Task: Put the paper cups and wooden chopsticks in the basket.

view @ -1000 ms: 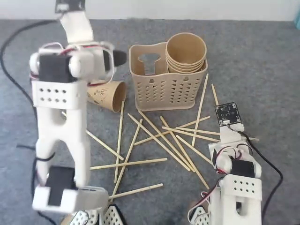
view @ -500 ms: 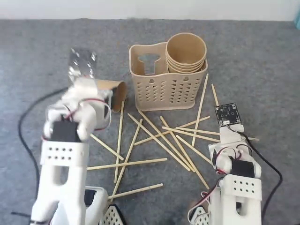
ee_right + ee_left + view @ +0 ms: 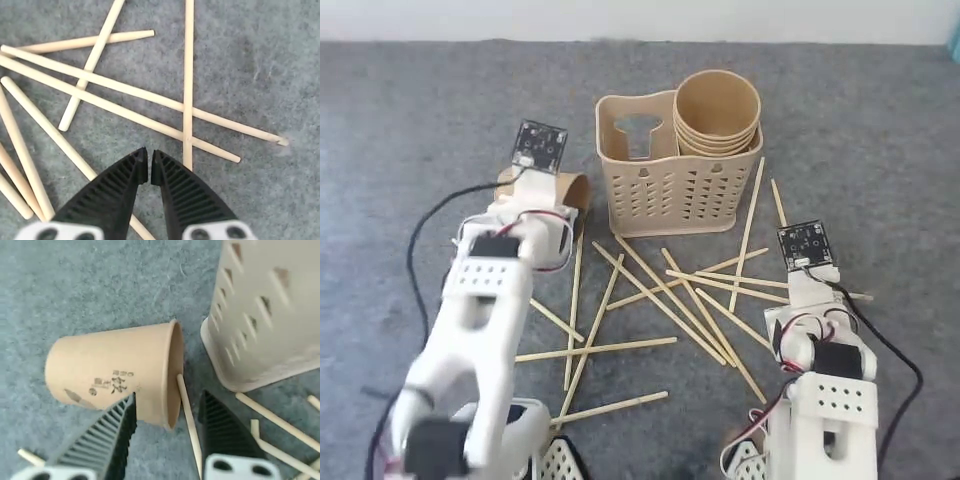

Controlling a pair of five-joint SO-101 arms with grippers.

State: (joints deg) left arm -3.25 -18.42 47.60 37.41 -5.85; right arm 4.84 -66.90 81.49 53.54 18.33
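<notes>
Grey carpet (image 3: pixel 880 130) covers most of the frame. A white band (image 3: pixel 720 18) runs along the top edge. A teal object (image 3: pixel 955 42) sits at the upper right edge.

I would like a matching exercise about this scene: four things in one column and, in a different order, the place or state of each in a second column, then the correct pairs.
Column one
1. lone paper cup
2. stack of paper cups
3. left gripper
4. right gripper

Column two
A. shut, over loose wooden chopsticks
B. upright inside the basket
C. open, at the lone cup's rim
D. lying on its side beside the basket

Pairs: 1-D, 2-B, 3-C, 4-A
</notes>
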